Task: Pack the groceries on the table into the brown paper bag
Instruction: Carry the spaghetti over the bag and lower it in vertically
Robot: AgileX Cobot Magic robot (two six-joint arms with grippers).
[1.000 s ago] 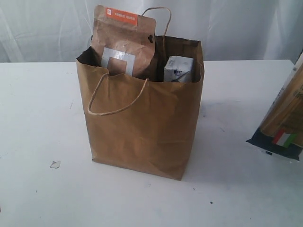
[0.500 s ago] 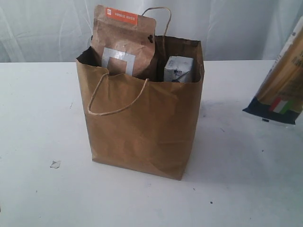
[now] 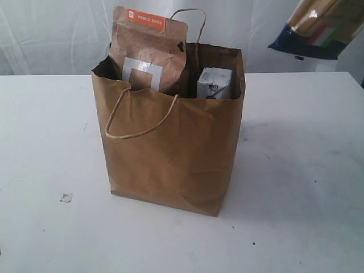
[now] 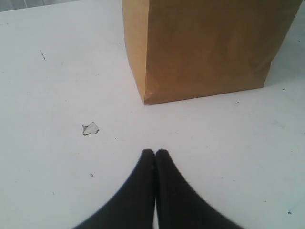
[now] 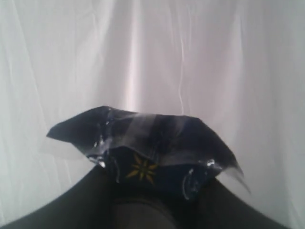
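1. Spaghetti packet [image 3: 318, 28] is in the air at the top right of the exterior view, clear of the bench [image 3: 296, 187]. It sits higher than the mouth of the brown paper bag [image 3: 170, 153].
2. Right fingers [image 5: 90, 200] are clamped on the packet; a dark crimped end shows just past them in the right wrist view.
3. Long axis is tilted. The dark flag-marked end points down toward the bag, and the rest runs up out of frame.
4. Key relation: the bag mouth lies left of and below that lower end. The packet likely needs to go in end-first and near upright.
5. The pouch [image 3: 147, 51] fills the left of the mouth and the carton [image 3: 214, 83] the right, so spare room looks tight.
6. Left fingers [image 4: 147, 164] are pressed together and empty, well above the bench in front of the bag and the paper scrap [image 4: 90, 128]. The right arm is the one placed for this move.
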